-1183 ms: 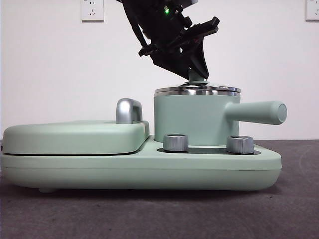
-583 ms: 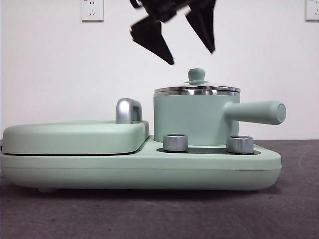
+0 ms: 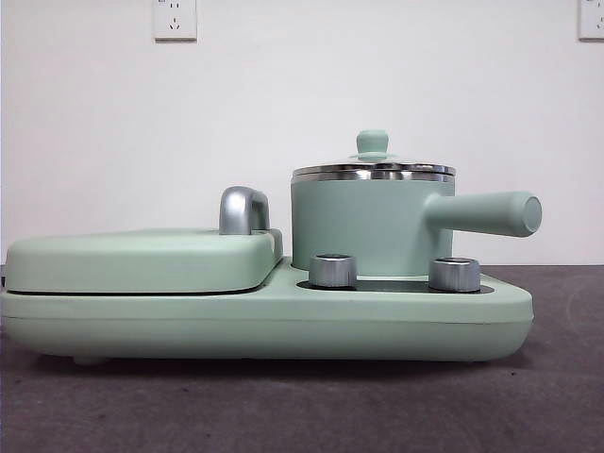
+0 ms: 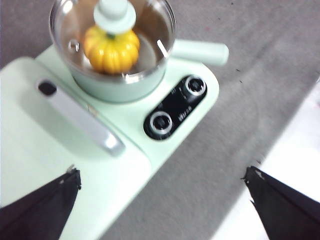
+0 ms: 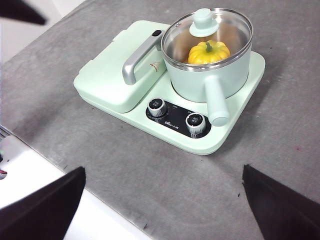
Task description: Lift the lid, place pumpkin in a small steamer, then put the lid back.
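Setting: staged test bench, not a working kitchen. Plain white wall (image 3: 302,104) behind, with wall sockets at upper left (image 3: 175,19) and upper right (image 3: 592,19) of the front view. Grey felt-like mat (image 5: 150,170) covers the table; only a mint-green cooking appliance (image 3: 264,311) stands on it.

Small steamer (image 3: 363,226): mint-green cylindrical pot with a steel rim, standing upright; its thick side handle (image 3: 486,213) projects level toward the right of the front view. Lid (image 3: 374,171): round glass disc with a shiny steel rim, seated flat on the pot's rim, mint-green knob (image 3: 372,143) on top. Pumpkin (image 5: 208,52): glossy yellow-orange, ribbed, green stem upward, resting inside the pot, visible through the glass.
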Available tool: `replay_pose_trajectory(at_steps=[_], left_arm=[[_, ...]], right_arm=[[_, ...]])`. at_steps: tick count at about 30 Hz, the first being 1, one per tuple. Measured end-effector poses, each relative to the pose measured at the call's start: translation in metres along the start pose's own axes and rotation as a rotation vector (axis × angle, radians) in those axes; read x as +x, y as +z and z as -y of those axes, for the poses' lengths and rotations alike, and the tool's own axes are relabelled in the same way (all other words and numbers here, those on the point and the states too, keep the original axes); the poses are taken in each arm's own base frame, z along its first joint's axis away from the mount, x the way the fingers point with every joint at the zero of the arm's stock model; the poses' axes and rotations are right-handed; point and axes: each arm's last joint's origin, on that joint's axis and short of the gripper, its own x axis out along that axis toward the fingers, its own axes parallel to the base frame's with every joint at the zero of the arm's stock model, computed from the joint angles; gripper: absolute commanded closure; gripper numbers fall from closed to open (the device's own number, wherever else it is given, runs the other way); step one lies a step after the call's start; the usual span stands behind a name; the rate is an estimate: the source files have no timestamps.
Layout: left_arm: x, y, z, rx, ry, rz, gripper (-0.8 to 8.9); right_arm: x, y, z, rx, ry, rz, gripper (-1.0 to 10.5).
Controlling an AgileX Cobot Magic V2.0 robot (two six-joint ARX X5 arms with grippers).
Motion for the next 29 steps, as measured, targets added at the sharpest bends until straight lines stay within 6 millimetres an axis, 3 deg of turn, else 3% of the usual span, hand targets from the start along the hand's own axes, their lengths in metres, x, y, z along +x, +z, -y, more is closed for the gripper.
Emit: replay_pose_trajectory(at_steps=[9, 11, 12, 13, 14, 15, 19, 29], left_arm=[[-0.037, -0.103, 0.011, -0.116, -0.006, 0.235, 3.13], [-0.042, -0.122, 0.013, -0.142, -0.012, 0.287, 4.58], [-0.045, -0.132, 0.013, -0.153, -0.016, 0.304, 5.89], [-0.048, -0.139, 0.014, -0.161, -0.018, 0.321, 7.40], [-0.052, -0.147, 0.015, -0.169, -0.022, 0.341, 8.05], [-0.057, -0.153, 0.016, -0.169, -0.023, 0.365, 8.03], [-0.071, -0.165, 0.019, -0.165, -0.030, 0.437, 8.07], [-0.077, -0.171, 0.020, -0.166, -0.034, 0.468, 8.07]], right_arm=[[0.000, 0.000, 0.000, 0.000, 0.000, 0.000, 4.6], [0.000, 0.000, 0.000, 0.000, 0.000, 0.001, 5.3], [0.000, 0.000, 0.000, 0.000, 0.000, 0.001, 5.8], [0.000, 0.000, 0.000, 0.000, 0.000, 0.001, 6.8], [0.000, 0.000, 0.000, 0.000, 0.000, 0.001, 8.1], [0.000, 0.000, 0.000, 0.000, 0.000, 0.001, 9.5], [0.000, 0.000, 0.000, 0.000, 0.001, 0.003, 9.3], [0.000, 0.001, 0.000, -0.003, 0.003, 0.014, 9.3]])
